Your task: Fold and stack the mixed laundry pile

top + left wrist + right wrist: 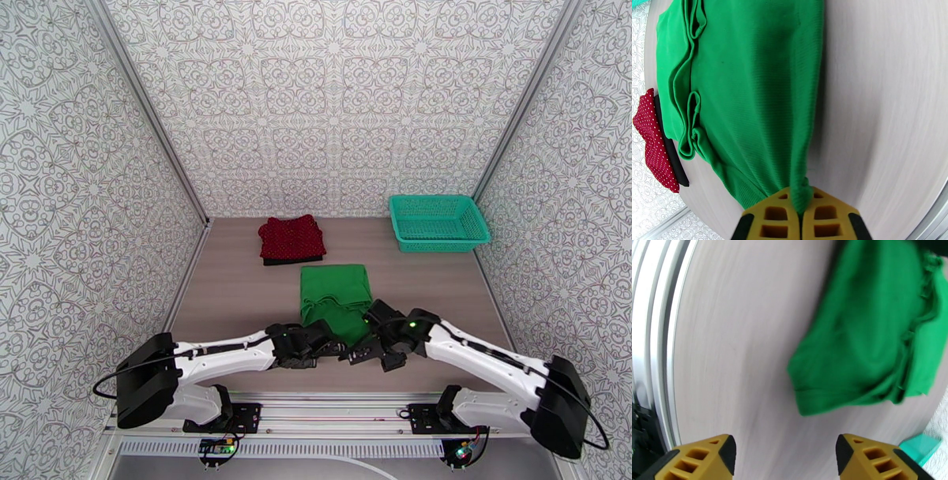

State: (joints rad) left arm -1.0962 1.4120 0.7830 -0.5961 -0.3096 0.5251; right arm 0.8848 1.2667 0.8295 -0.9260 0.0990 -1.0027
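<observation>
Left gripper (802,203) pinches the green garment (750,98) by its near edge; right gripper (786,455) hangs with jaws spread above the bare table (730,358).
Both arms reach low and inward, wrists almost meeting at the table's near middle. The green garment lies folded in a rough rectangle, its layered edges rippled along one side. Farther back, apart from it, the dark red dotted garment (291,235) rests on the black garment (294,260).

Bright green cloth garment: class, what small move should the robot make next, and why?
Probably the right gripper should reach forward and pinch the free near corner of the bright green cloth garment. Its jaws stand open and empty over the pale wood-grain table, while the left gripper is shut on a bunched edge; folding likely needs both.
</observation>
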